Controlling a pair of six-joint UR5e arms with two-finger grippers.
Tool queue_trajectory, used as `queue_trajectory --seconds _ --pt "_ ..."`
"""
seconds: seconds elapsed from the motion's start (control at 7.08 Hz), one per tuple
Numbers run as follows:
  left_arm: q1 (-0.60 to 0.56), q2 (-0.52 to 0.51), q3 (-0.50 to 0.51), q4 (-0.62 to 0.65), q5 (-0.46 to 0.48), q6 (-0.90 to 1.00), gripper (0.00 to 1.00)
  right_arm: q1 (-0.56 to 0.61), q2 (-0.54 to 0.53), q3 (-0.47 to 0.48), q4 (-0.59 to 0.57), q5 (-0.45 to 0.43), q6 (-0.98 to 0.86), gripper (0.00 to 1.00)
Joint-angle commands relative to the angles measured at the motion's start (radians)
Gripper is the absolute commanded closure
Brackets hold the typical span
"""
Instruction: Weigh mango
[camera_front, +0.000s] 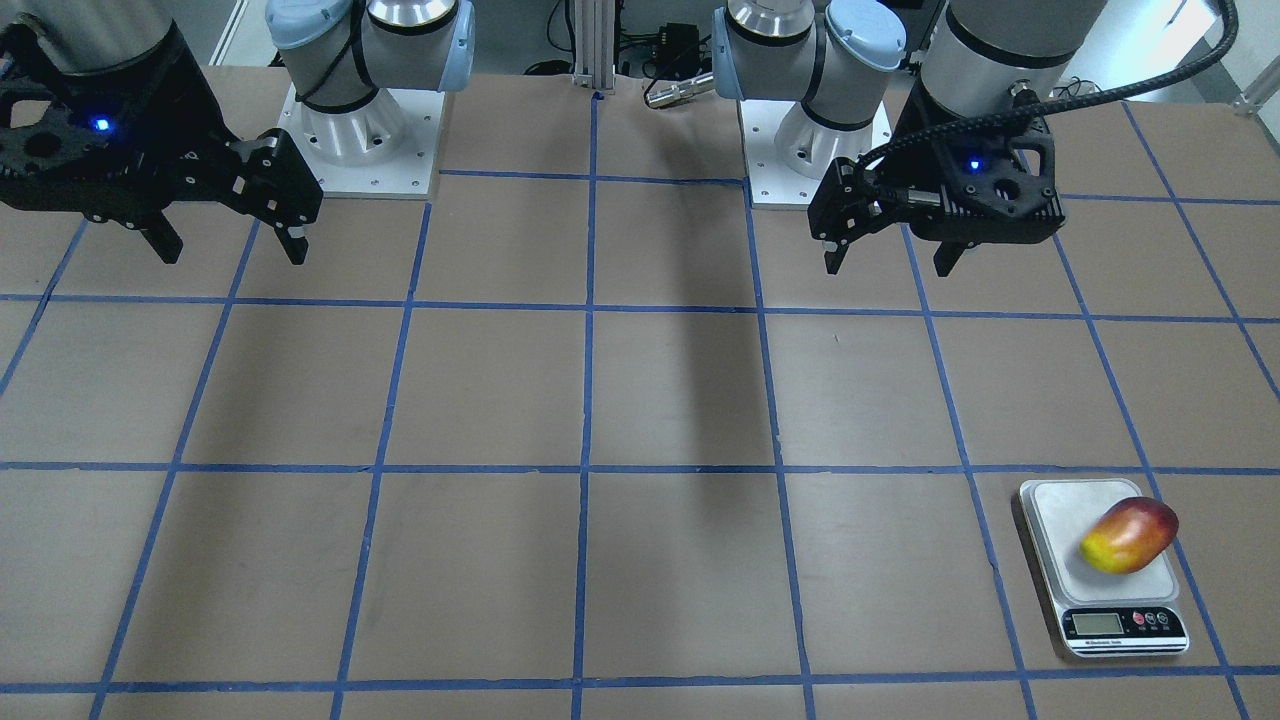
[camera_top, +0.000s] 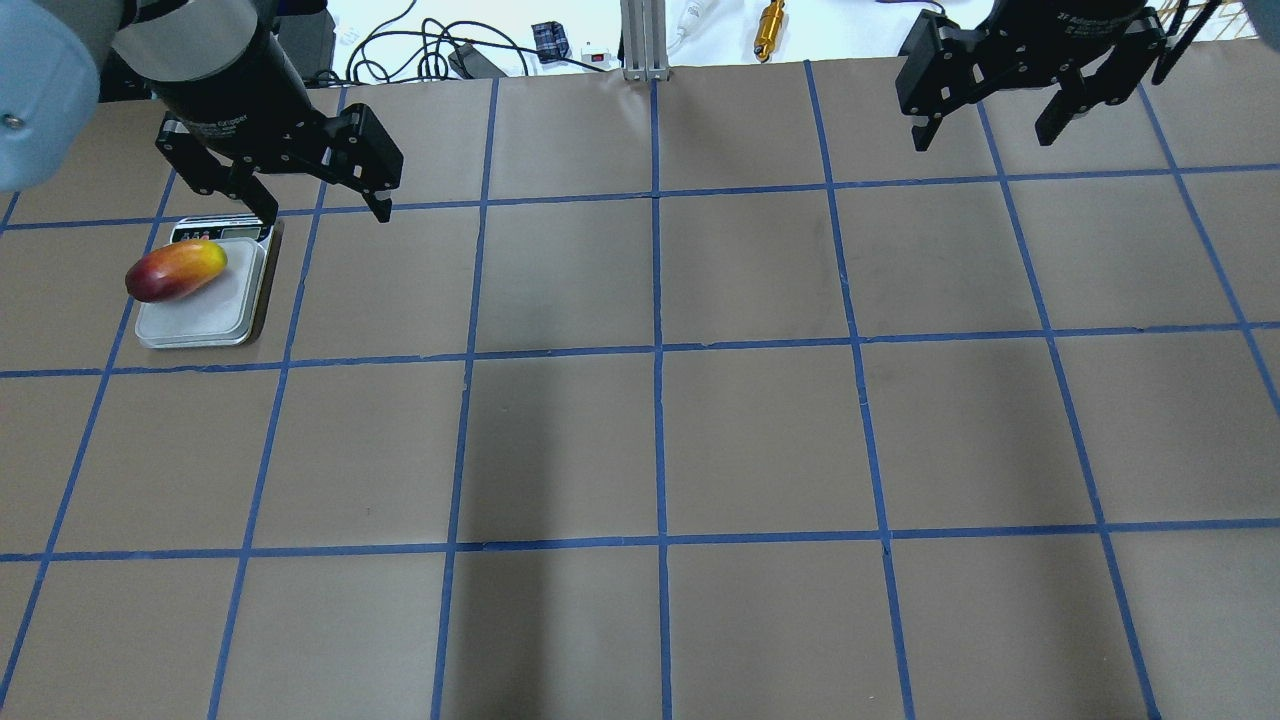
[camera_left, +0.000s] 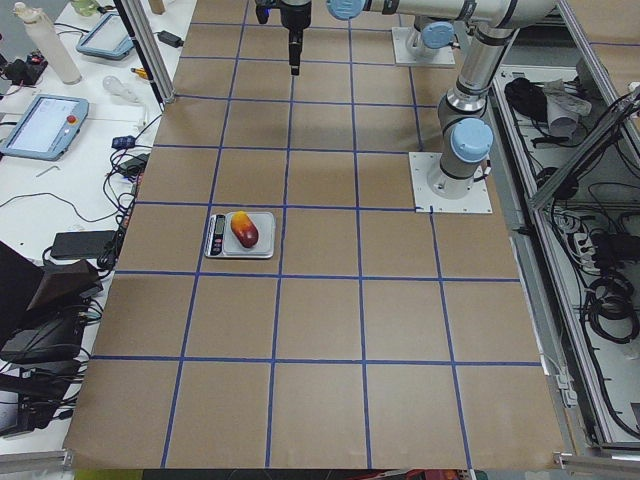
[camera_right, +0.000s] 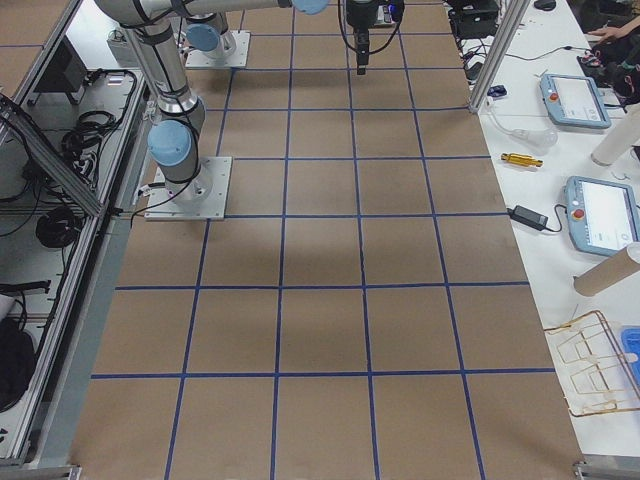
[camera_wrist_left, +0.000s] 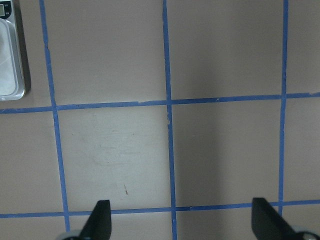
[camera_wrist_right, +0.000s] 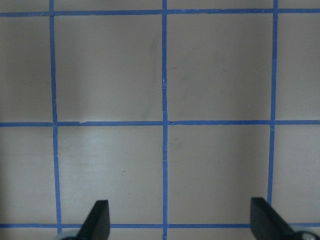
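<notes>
The mango (camera_front: 1130, 535), yellow at one end and red at the other, lies on the plate of a small silver scale (camera_front: 1060, 510) with a digital display. It also shows in the overhead view (camera_top: 175, 270) on the scale (camera_top: 210, 315), at the table's far left. My left gripper (camera_top: 325, 213) is open and empty, raised above the table just beyond the scale, apart from the mango. In the left wrist view only the scale's edge (camera_wrist_left: 10, 65) shows. My right gripper (camera_top: 982, 138) is open and empty, raised over the far right of the table.
The table is covered in brown paper with a blue tape grid (camera_top: 655, 350). Both arm bases (camera_front: 360, 140) stand at the robot's edge. Cables and a brass part (camera_top: 770, 20) lie beyond the far edge. Teach pendants (camera_right: 600, 215) sit on a side table.
</notes>
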Motion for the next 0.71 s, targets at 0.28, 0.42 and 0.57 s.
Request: queue_trajectory --seconds 0.28,0.42,0.57 --pt "0.005 -0.001 0.015 -0.001 0.001 0.011 0.00 0.000 0.001 0.000 0.000 0.000 0.000 0.00" --pt "0.007 -0.003 0.015 -0.007 -0.010 0.035 0.00 0.000 0.000 0.000 0.000 0.000 0.000 0.00" --pt "0.010 -0.003 0.015 -0.007 -0.016 0.037 0.00 -0.002 0.001 0.000 0.000 0.000 0.000 0.00"
